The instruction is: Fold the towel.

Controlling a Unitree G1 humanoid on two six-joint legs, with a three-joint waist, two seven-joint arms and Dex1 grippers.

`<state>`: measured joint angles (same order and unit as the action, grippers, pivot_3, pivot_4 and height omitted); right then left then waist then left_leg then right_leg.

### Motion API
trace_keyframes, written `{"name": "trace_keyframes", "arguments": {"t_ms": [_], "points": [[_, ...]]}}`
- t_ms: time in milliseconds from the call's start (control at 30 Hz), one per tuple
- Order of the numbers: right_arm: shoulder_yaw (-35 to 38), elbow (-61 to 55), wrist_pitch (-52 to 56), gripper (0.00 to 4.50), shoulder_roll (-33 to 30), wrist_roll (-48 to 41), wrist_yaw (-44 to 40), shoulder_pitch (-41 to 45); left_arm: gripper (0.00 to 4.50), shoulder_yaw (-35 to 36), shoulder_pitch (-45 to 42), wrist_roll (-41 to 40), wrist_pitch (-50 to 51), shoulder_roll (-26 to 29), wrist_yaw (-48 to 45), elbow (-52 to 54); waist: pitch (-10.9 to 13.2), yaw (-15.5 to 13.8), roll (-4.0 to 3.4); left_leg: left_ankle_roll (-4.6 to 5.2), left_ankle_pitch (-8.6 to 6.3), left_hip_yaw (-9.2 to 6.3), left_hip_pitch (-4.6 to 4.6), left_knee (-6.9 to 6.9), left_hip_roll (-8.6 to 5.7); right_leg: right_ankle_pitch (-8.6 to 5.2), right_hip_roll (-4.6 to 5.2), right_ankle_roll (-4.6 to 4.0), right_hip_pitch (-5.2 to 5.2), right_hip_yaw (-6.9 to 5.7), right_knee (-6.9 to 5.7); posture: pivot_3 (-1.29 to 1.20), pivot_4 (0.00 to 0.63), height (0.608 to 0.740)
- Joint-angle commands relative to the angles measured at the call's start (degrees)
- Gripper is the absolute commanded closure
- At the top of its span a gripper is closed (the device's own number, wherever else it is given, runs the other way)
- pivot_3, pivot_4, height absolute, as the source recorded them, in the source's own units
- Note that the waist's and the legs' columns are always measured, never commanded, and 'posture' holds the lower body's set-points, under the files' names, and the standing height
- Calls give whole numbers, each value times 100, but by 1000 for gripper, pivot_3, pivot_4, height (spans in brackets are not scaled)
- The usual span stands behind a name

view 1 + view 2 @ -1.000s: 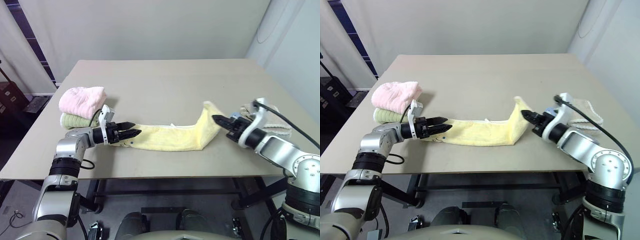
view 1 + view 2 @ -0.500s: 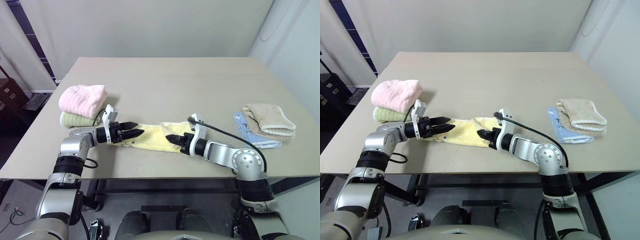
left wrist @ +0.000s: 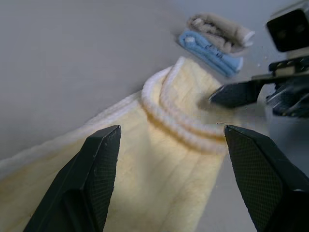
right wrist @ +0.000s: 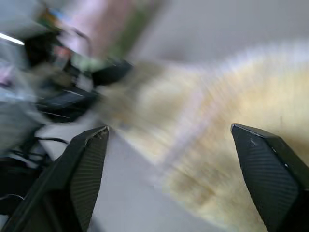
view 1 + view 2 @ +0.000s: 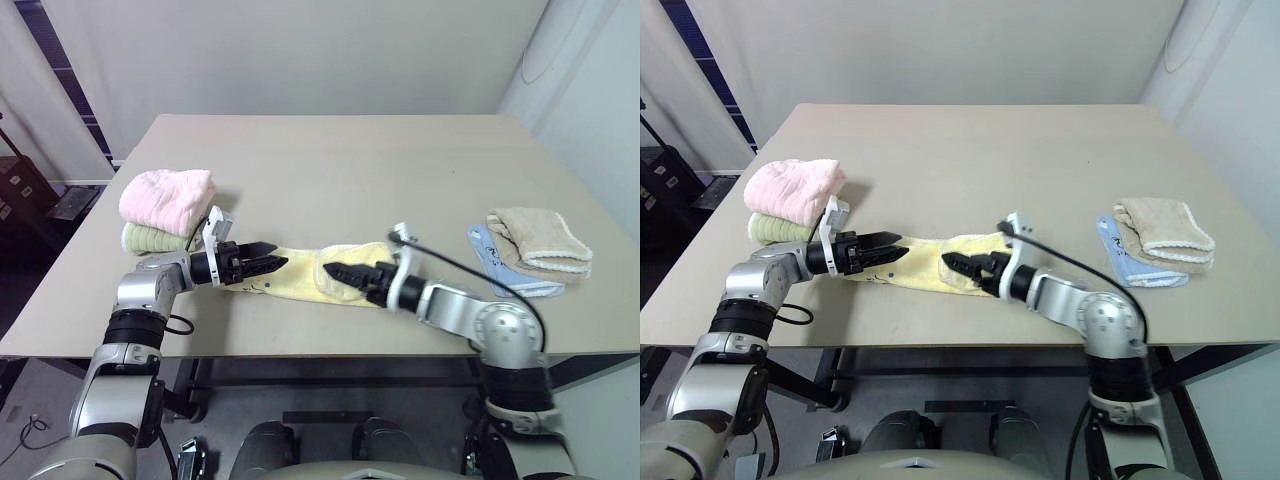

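Observation:
The pale yellow towel lies along the table's front edge with its right end doubled back over the middle, the stitched hem curling on top. My left gripper hovers open over the towel's left end, and the left wrist view shows its fingers spread wide with the cloth below them. My right gripper points left over the folded-over end. It is open, with both fingers far apart and nothing between them. The two grippers' tips face each other a short way apart.
A pink folded towel sits on a green one at the table's left, just behind my left arm. A beige folded towel rests on a blue cloth at the right. The table's front edge runs close below the towel.
My right gripper carried the towel's right end leftward, laid it over the middle and opened. The left gripper stayed where it was, open.

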<state>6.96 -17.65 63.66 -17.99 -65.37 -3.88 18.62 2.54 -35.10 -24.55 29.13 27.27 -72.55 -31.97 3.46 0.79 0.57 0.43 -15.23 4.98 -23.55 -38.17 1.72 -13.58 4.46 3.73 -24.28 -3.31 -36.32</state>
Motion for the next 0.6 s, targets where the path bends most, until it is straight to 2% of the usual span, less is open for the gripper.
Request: {"name": "trace_keyframes", "arguments": {"t_ms": [33,67,133,167,233,300,433,500,600], "points": [[384,-789,-326,490,-458,-106,-603,-89,893,161,-276,-333,188,-58,-92,464,-1,0,1,0,0,0,1,-2,0,0,0,0,2,0,0,0,0,740],[425,-880,-508,490,-554,2,-795,-134,893,151,-314,-382,201,-133,-80,550,-1,1,2,0,0,0,2,-2,0,0,-1,0,2,0,0,0,0,740],[363,-875,-1036,439,-746,561,-1148,-179,1279,149,-458,-461,252,-336,31,586,-1,-2,2,0,0,-1,7,-2,1,0,-2,0,7,-1,0,0,0,740],[307,-746,-1249,859,-815,831,-1288,-194,1515,131,-528,-476,243,-442,54,571,-1,-2,2,0,0,-2,9,-2,1,0,-2,0,11,-1,0,0,0,740],[89,-373,-1626,1397,-934,1379,-1589,-240,2181,6,-650,-389,136,-634,62,469,-2,2,3,0,0,-1,11,-7,-1,0,-3,-1,15,-2,0,0,0,740],[-159,22,-2051,2127,-988,1916,-1915,-287,2946,-193,-732,-203,-101,-829,28,332,-2,12,3,0,0,1,13,-8,-3,0,-4,-1,18,-1,1,0,0,740],[-411,903,-2579,3664,-861,2448,-2499,-123,4487,-631,-885,226,-659,-1408,131,-162,-2,3,3,0,0,0,13,-7,-16,1,-5,0,19,0,2,0,0,740],[-491,1482,-2666,4387,-728,2659,-2597,78,4500,-836,-910,468,-923,-1705,180,-472,-2,-1,3,0,0,0,13,-7,-18,2,-6,2,19,0,2,0,0,740],[-599,2071,-2860,4477,-529,2973,-2732,187,4500,-1152,-817,851,-1313,-1914,174,-861,-2,12,3,0,1,1,13,-9,-19,5,-7,5,19,1,1,0,0,740]]}}
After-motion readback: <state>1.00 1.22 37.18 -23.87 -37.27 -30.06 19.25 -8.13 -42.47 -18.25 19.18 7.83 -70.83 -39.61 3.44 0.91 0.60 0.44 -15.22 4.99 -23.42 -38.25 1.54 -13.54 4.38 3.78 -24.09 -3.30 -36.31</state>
